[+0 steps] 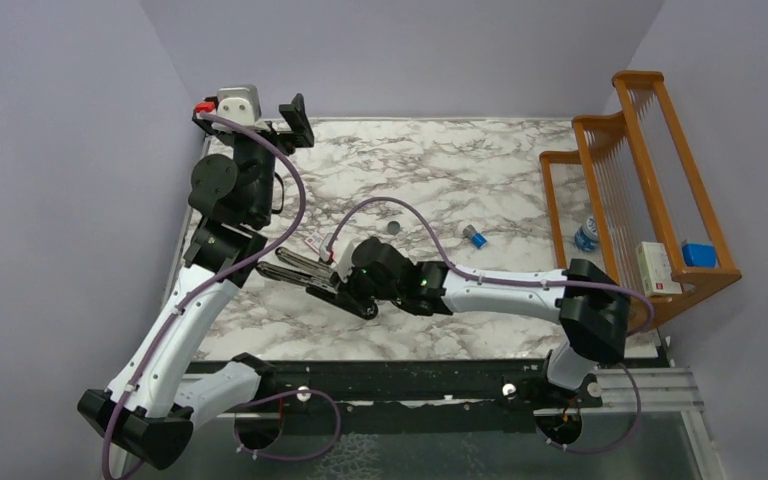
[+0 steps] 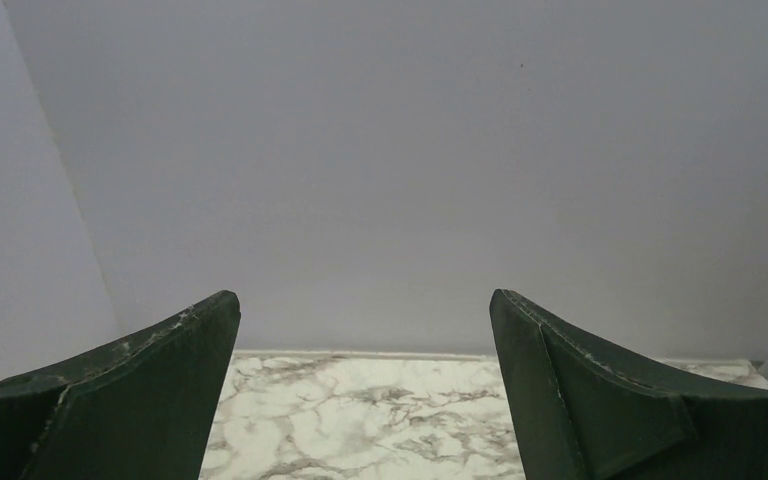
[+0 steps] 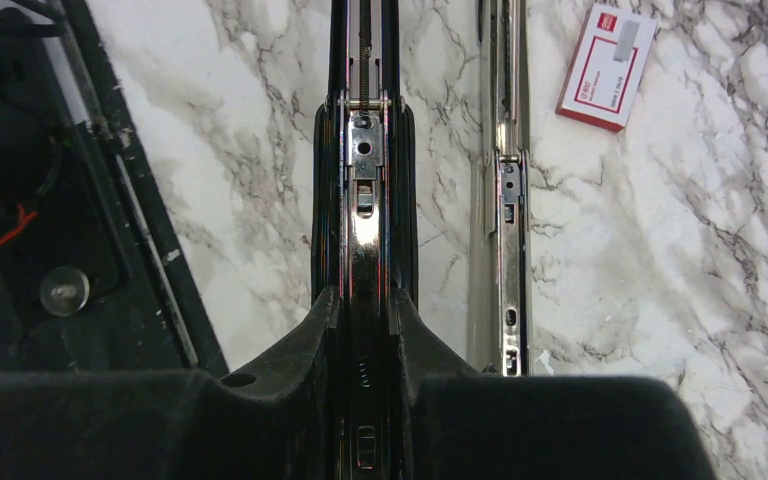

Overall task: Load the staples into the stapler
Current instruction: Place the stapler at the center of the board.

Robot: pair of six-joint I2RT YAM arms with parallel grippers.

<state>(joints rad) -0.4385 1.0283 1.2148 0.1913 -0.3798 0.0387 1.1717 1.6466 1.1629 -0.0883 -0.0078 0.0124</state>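
R gripper [image 3: 363,300] fills the bottom of its wrist cam. Its two black fingers [image 3: 310,330] are pinched in narrow on the stapler [image 3: 364,180], one on each side of the black body. The stapler runs straight away from the cam w/ its chrome channel facing up, a spring at the far end. It is held up above the marble table [image 1: 460,160], near the front-left part, just right of the L arm's elbow.

A silver rail [image 3: 505,200] lies parallel to the stapler and just beside it, on the side toward the box. Can't tell whether the two join further up.

The small white & red box [image 3: 608,65] lies flat on the marble, slightly tilted, near the rail but not touching it. Can't tell if staples sit in the channel; no strip can be picked out from the chrome.

L gripper [image 2: 362,300] is up at the far-left corner, jaws spread fully wide, holding nothing, aimed at the back wall.

Mid-table, well apart from the stapler, sit a dark round disc [image 1: 393,227] and, to its right, a small blue & white cylinder [image 1: 475,237]. A wooden rack [image 1: 638,77] stands at the right edge.
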